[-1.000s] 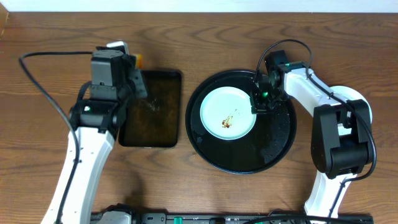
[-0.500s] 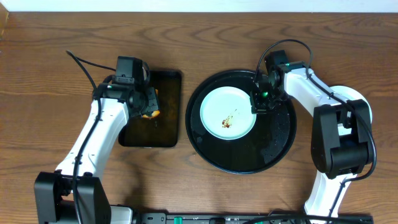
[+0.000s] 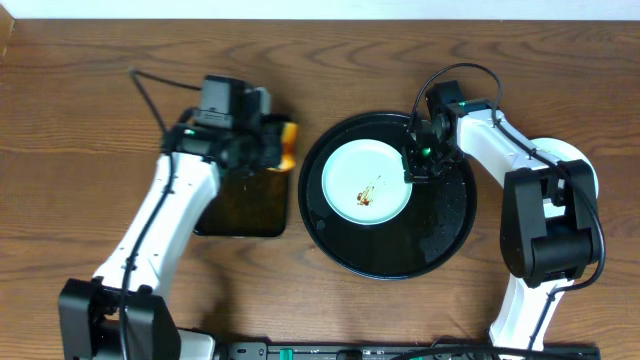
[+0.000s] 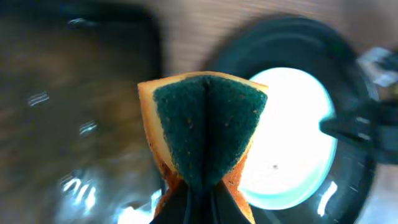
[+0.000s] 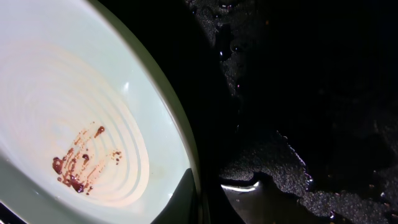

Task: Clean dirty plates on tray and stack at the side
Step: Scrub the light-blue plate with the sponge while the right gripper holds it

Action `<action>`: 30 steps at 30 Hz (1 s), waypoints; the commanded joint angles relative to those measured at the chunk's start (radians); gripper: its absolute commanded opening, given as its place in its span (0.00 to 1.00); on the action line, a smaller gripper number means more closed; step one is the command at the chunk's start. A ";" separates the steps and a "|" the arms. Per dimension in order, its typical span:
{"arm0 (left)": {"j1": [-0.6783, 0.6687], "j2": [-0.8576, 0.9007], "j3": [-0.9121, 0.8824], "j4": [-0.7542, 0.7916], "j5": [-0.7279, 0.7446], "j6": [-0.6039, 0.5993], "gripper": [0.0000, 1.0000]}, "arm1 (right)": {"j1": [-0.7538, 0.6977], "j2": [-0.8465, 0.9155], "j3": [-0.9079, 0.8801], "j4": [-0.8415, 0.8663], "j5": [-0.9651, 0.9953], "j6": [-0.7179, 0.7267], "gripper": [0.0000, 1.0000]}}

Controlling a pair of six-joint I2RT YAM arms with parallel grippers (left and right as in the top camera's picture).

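Mint-blue plate [image 3: 366,181] lying inside the round black tray [image 3: 440,250], left of the tray's centre, with a brown sauce smear [image 3: 368,190] near its middle; at the plate's right edge stands the right gripper [image 3: 415,165], its fingertips hidden overhead by the arm's own body; the right wrist view alone shows the rim passing between the two fingers [image 5: 180,202], which pinch it, both cut off by the lower frame edge; wet glints on the tray floor also show there. Over the upper right corner of the rectangular black tray [image 3: 240,205] hangs the left gripper [image 3: 283,147], fingers pressed onto an orange sponge [image 3: 289,146]; the sponge's folded green scouring face appears only in the left wrist view, whose background is blurred.
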 commanded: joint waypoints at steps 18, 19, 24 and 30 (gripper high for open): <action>-0.379 0.294 0.029 0.367 0.035 -0.340 0.07 | 0.013 0.008 -0.003 -0.003 0.052 -0.010 0.01; -0.389 0.305 0.029 0.385 0.035 -0.351 0.07 | 0.013 0.008 -0.003 -0.003 0.052 -0.010 0.01; -0.421 0.373 0.030 0.436 0.021 -0.425 0.07 | 0.013 0.008 -0.003 -0.006 0.052 -0.010 0.01; -0.421 0.464 0.030 0.486 0.029 -0.467 0.08 | 0.013 0.008 -0.003 -0.010 0.052 -0.010 0.01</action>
